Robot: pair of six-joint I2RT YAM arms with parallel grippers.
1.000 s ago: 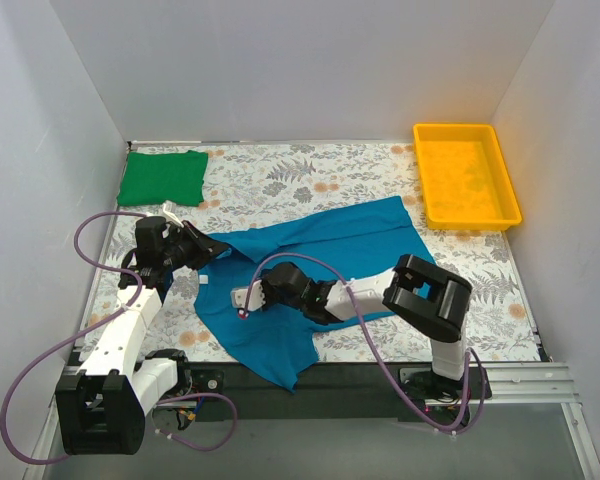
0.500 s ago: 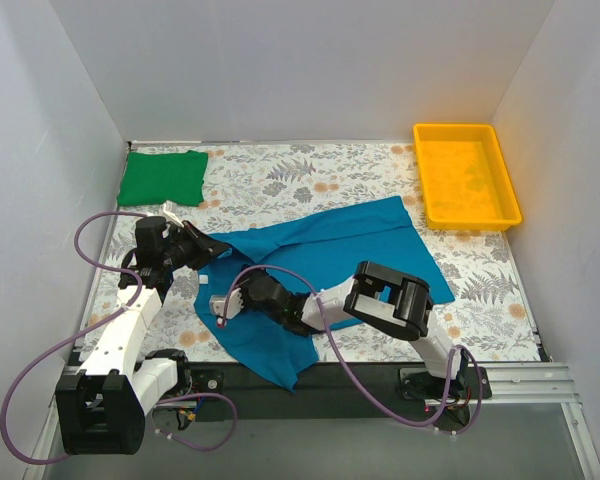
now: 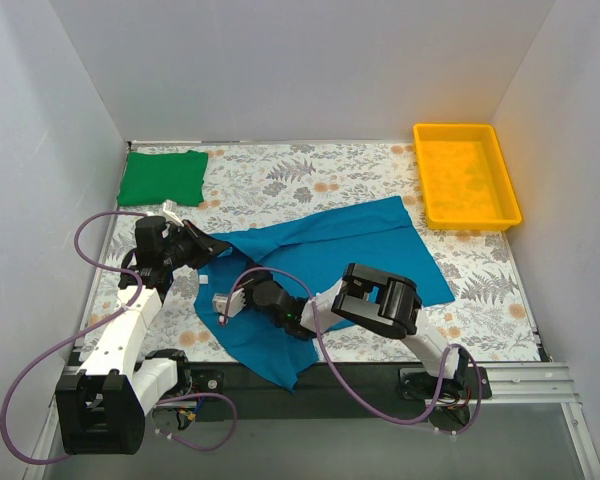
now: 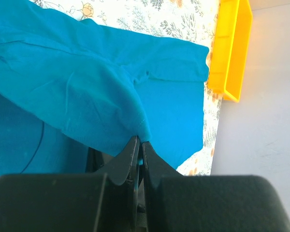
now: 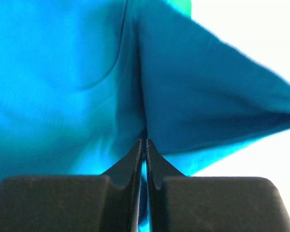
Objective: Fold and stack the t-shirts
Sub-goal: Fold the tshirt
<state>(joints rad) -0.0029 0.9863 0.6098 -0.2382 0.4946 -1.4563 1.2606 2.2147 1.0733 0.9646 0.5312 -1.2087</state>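
Observation:
The teal-blue t-shirt lies crumpled across the middle of the table, one end trailing toward the near edge. My left gripper is shut on the shirt's left edge; the left wrist view shows a hem corner pinched between its jaws. My right gripper reaches far left over the shirt's near-left part and is shut, with no cloth seen between its jaws in the right wrist view. The green t-shirt lies folded flat at the back left corner.
A yellow plastic tray stands at the back right; its side also shows in the left wrist view. White walls close in the table on three sides. The right arm's cable loops over the near edge.
The right arm has moved a little further left across the shirt, its gripper staying over the near-left part and closing. The left arm has not moved.

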